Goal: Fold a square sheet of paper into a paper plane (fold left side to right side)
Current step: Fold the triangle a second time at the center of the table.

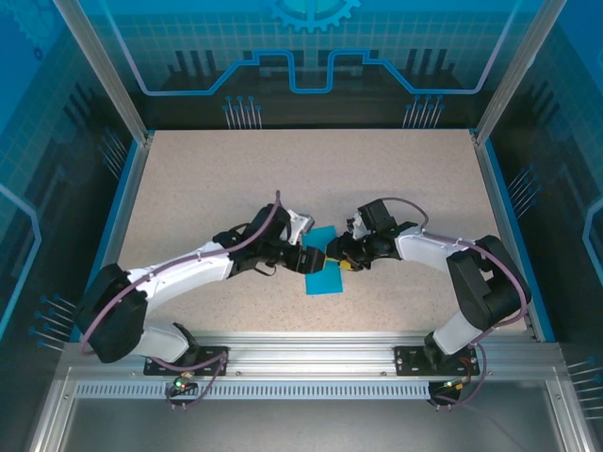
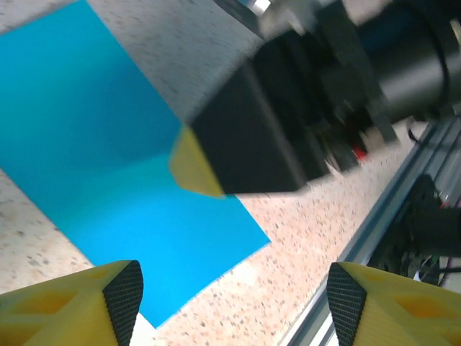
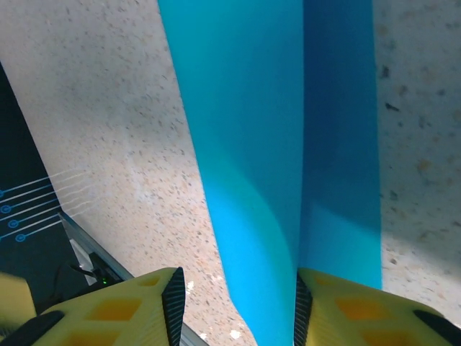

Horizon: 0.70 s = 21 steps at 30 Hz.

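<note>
Speckled beige table (image 1: 188, 188) inside blue-lit glass enclosure (image 1: 311, 56); teal paper (image 1: 325, 278) lies centre

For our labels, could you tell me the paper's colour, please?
The paper is plain teal-blue, clearest in the left wrist view.

No readable text, label, brand or number is found on or around the speckled table (image 1: 188, 188).

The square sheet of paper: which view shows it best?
Left wrist: the square sheet of paper is large there, edges and a corner clear. Top external shows it small, partly covered; right wrist, a curled strip.
</note>
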Available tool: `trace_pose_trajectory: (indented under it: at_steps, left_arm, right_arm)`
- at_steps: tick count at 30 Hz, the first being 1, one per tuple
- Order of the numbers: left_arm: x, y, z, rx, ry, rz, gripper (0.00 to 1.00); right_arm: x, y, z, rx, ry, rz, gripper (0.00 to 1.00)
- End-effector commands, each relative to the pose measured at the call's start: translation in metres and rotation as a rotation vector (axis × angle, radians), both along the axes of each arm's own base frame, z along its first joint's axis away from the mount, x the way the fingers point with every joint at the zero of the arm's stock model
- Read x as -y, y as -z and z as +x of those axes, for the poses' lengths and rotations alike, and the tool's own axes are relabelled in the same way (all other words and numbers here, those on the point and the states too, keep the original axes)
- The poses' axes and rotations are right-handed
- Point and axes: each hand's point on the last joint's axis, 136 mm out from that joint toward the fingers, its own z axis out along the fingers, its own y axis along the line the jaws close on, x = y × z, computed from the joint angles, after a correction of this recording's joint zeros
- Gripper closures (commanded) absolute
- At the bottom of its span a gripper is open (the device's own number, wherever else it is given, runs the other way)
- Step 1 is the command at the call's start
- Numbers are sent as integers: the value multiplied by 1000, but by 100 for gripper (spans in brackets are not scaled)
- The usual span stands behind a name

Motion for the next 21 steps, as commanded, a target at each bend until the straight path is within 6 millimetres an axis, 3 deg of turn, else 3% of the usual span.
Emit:
trace_pose_trajectory:
  at_steps: [1,11,21]
  left_arm:
    - [-3,6,-16,113,55,124,27]
    - [40,23,-45,234,179,333,23]
    - [54,56,-38,272,142,510,21]
  right_arm:
    - [-2,-6,3,-26,-15,14,56]
    - [-4,-8,8,-37,-2,14,57]
    - [-2,-7,8,-45,9,7,58]
